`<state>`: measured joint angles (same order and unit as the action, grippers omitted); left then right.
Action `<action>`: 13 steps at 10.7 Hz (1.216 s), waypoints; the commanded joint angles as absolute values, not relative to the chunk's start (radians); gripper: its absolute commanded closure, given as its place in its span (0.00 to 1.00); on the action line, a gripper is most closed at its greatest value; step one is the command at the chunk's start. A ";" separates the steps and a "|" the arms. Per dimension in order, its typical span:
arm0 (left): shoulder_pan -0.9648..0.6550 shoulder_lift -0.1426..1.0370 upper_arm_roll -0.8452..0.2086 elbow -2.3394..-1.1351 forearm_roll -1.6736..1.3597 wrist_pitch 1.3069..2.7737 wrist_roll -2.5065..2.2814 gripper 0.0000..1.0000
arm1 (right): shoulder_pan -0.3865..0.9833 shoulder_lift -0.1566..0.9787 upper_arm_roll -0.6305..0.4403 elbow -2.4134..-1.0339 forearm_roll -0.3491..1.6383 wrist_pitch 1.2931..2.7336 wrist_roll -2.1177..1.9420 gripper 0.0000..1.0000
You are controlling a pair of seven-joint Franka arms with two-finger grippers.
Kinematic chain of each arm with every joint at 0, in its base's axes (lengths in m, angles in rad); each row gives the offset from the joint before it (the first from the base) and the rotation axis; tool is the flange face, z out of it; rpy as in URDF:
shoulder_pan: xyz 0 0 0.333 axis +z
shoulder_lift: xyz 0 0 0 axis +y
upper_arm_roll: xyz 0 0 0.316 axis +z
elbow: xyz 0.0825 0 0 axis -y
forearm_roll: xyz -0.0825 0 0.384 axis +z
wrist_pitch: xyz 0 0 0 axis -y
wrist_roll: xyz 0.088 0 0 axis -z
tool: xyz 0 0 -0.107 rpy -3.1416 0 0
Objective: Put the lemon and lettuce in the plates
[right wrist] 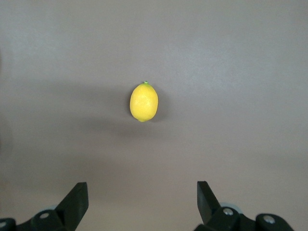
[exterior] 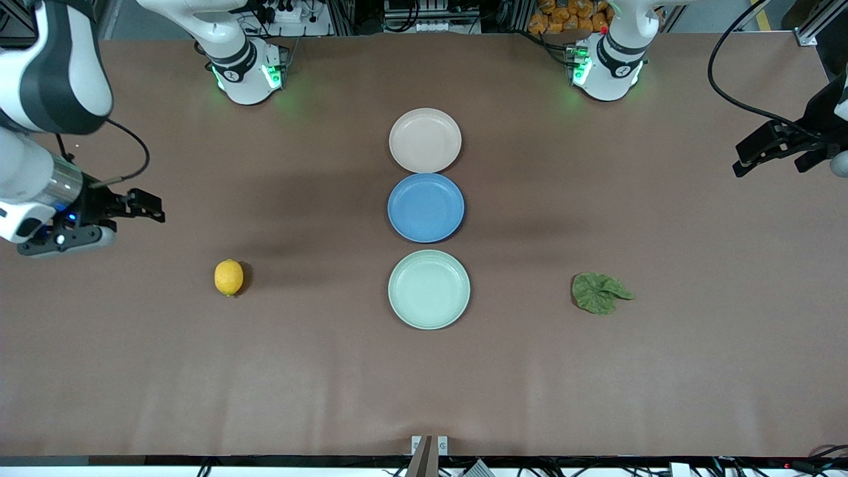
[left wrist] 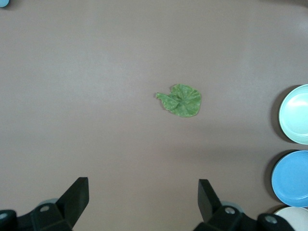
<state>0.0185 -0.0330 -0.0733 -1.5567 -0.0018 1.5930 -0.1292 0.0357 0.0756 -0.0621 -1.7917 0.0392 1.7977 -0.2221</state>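
Note:
The lemon [exterior: 228, 277] lies on the table toward the right arm's end, level with the mint green plate [exterior: 429, 289]. The lettuce [exterior: 599, 292] lies toward the left arm's end, also level with that plate. The beige-pink plate [exterior: 424, 140] sits nearest the robots' bases. Both plates are empty. My right gripper [exterior: 151, 207] is open and empty, up over the table's right-arm end; its wrist view shows the lemon [right wrist: 143, 102] ahead of the open gripper [right wrist: 142, 195]. My left gripper [exterior: 739, 159] is open and empty over the left-arm end; its wrist view shows the lettuce [left wrist: 182, 100] ahead of it [left wrist: 143, 192].
A blue plate [exterior: 426, 207], empty, sits between the beige-pink and mint plates, the three in one row down the table's middle. The left wrist view shows the mint plate [left wrist: 296, 114] and the blue plate [left wrist: 291, 178] at its edge. Brown tabletop surrounds everything.

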 commanded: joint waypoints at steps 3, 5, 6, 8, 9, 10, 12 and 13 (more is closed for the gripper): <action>0.021 -0.028 -0.077 -1.542 0.008 1.577 -0.106 0.00 | 0.035 -0.015 -0.066 -1.723 0.032 1.658 -0.229 0.00; 0.023 -0.028 -0.078 -1.542 0.006 1.577 -0.106 0.00 | 0.034 -0.015 -0.066 -1.718 0.032 1.654 -0.230 0.00; 0.021 -0.028 -0.078 -1.542 0.008 1.577 -0.106 0.00 | 0.032 -0.015 -0.066 -1.718 0.032 1.654 -0.229 0.00; 0.023 -0.026 -0.078 -1.545 0.008 1.577 -0.103 0.00 | 0.032 -0.015 -0.066 -1.717 0.032 1.654 -0.230 0.00; 0.025 -0.012 -0.078 -1.549 0.008 1.577 -0.101 0.00 | 0.029 -0.009 -0.066 -1.718 0.032 1.657 -0.230 0.00; 0.028 -0.003 -0.078 -1.565 0.006 1.575 -0.098 0.00 | 0.026 0.001 -0.067 -1.721 0.032 1.663 -0.229 0.00; 0.046 0.038 -0.078 -1.620 0.003 1.610 -0.078 0.00 | 0.018 0.047 -0.067 -1.732 0.034 1.693 -0.224 0.00; 0.043 0.058 -0.078 -1.649 0.003 1.647 -0.078 0.00 | 0.018 0.072 -0.067 -1.750 0.034 1.730 -0.222 0.00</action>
<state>0.0282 0.0148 -0.0738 -1.6021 -0.0017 1.5922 -0.1115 0.0318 0.0181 -0.0724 -1.7297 0.0384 1.6748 -0.2221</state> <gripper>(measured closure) 0.000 0.000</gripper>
